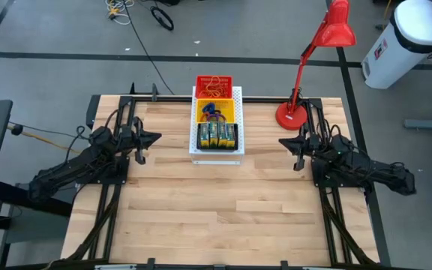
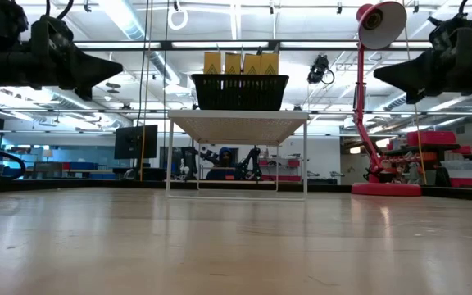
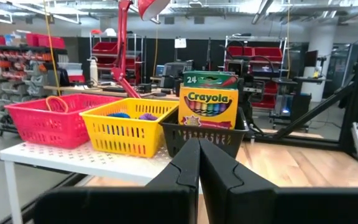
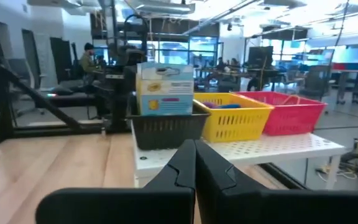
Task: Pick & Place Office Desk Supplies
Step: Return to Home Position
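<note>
With the crayon boxes [image 1: 216, 135] in the black bin [image 4: 166, 130], left tool [image 1: 150, 138] and right tool [image 1: 285, 142] rest pressed together, empty, at the table's [image 1: 216, 217] sides, so homing looks finished and nothing seems left to grasp.

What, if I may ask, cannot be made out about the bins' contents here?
Red bin: contents mostly hidden by its wall in both wrist views, too small in the high view.
Yellow bin: number of loops, hidden by its wall.
Low view: the black bin hides the other two bins.

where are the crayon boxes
High view: the yellow-and-green crayon boxes stand in the black mesh bin, beside the yellow plastic bin, on the white perforated shelf, centre.
</note>
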`<state>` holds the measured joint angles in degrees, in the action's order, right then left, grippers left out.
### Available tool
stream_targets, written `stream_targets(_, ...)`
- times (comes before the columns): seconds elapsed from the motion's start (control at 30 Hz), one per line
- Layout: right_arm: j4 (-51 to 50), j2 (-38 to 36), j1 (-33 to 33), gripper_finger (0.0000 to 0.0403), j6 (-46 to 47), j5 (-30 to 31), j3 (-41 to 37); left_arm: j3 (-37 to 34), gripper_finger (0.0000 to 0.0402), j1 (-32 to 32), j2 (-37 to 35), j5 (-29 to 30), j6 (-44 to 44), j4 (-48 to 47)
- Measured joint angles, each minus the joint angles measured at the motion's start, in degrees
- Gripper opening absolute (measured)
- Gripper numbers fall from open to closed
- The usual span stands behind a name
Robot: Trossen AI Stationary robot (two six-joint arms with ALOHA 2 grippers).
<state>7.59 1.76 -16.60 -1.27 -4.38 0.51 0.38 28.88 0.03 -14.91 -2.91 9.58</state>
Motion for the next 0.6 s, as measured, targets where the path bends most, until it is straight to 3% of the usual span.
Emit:
stream_targets(0.17,-2.6,0.0,0.0,0.0002,0.3,1.1,0.0,0.0,0.0009,0.0,0.0,-1.1,-2.9,0.0)
stream_targets(0.33,-6.5,0.1,0.0,0.0011,0.4,7.3,0.0,0.0,0.0009,0.0,0.0,-2.0,-2.4,-0.1)
stream_targets(0.6,-5.7,0.1,0.0,0.0009,0.0,7.6,0.0,0.0,0.0009,0.0,0.1,4.4,1.4,-0.1)
